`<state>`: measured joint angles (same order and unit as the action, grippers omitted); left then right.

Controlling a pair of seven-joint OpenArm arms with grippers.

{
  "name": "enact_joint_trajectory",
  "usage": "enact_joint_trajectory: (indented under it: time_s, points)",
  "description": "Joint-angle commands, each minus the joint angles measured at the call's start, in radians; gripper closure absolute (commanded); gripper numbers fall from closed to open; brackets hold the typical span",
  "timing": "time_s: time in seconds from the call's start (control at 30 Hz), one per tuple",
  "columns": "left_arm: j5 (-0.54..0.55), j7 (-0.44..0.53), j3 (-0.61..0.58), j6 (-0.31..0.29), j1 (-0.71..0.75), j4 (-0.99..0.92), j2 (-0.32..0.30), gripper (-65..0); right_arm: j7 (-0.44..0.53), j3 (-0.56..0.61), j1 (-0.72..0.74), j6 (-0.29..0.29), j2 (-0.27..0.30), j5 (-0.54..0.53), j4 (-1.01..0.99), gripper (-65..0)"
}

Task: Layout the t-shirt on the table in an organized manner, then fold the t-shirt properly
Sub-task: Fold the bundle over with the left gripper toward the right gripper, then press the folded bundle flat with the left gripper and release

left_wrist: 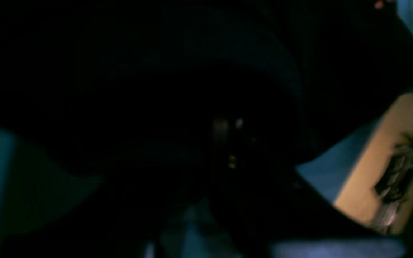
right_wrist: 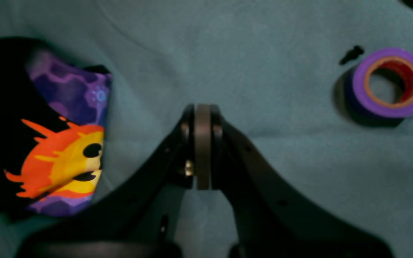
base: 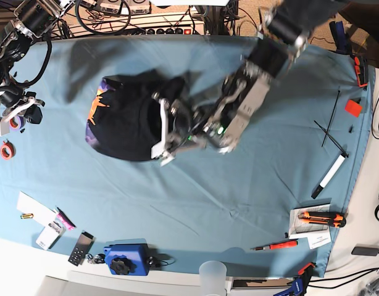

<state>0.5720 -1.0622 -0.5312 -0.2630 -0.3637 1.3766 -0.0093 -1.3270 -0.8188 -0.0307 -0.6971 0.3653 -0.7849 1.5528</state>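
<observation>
The t-shirt point(base: 124, 126) is in a dark bunch at the left-centre of the worktop point(base: 239, 191), its orange and purple print showing only at one edge, so the layout step is judged not yet done. The left gripper point(base: 165, 132) is at the bunch's right side; whether it is gripping cloth cannot be told, its own view being almost black. The right gripper point(right_wrist: 203, 118) is hovering fully closed and empty above bare cloth, near a purple tape roll point(right_wrist: 389, 84).
</observation>
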Motion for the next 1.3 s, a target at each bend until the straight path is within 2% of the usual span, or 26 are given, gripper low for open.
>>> enact_joint_trajectory:
  time_s: [0.0,0.17,0.27,0.4,0.47,0.53,0.6,0.8,0.97,1.0,1.07,1.13,1.27]
  points:
    - [0.014,0.018,-0.011,-0.004,-0.056,0.000,0.010,0.0,0.026,-0.005,0.011,-0.001,0.025,-0.018,0.015,0.0]
    - [0.014,0.015,-0.111,-0.029,-0.214,-0.115,0.016,0.0,0.027,-0.005,0.011,-0.001,0.025,-0.019,0.015,0.0]
    - [0.002,0.015,-0.170,-0.027,-0.301,-0.196,0.043,0.0,0.032,-0.005,0.011,-0.001,0.016,-0.018,0.015,0.0]
    - [-0.112,0.024,-0.239,-0.026,-0.379,-0.277,0.111,0.0,0.046,-0.005,0.011,-0.001,-0.025,-0.018,0.015,0.0]
    - [-0.196,0.050,-0.272,-0.025,-0.402,-0.299,0.148,0.0,0.046,-0.005,0.011,-0.001,-0.047,-0.018,0.015,0.0]
    - [-0.264,0.071,-0.297,0.000,-0.417,-0.312,0.166,0.0,0.045,-0.005,0.011,-0.001,-0.063,-0.005,0.015,0.0]
    - [-0.274,0.121,-0.324,0.007,-0.427,-0.313,0.166,0.0,0.048,-0.005,0.011,-0.001,-0.073,0.001,0.016,0.0]
    - [-0.318,0.175,-0.346,0.008,-0.426,-0.313,0.166,0.0,0.049,-0.005,0.011,-0.001,-0.072,0.000,0.016,0.0]
    - [-0.393,0.332,-0.346,0.007,-0.426,-0.313,0.166,0.0,0.048,-0.005,0.011,-0.001,-0.072,0.000,0.016,0.0]
    - [-0.394,0.352,-0.346,0.007,-0.426,-0.313,0.166,-3.4,0.048,-0.005,0.011,-0.001,-0.071,0.000,0.016,0.0]
    - [-0.393,0.386,-0.346,0.008,-0.426,-0.313,0.166,-16.7,0.048,-0.005,0.011,-0.001,-0.071,0.000,0.016,0.0]
    - [-0.393,0.392,-0.346,0.034,-0.426,-0.313,0.166,-24.8,0.048,-0.005,0.011,-0.001,-0.071,0.000,0.016,0.0]
    - [-0.394,0.391,-0.346,0.145,-0.426,-0.313,0.166,-26.7,0.048,-0.005,0.011,-0.001,-0.072,0.000,0.016,0.0]
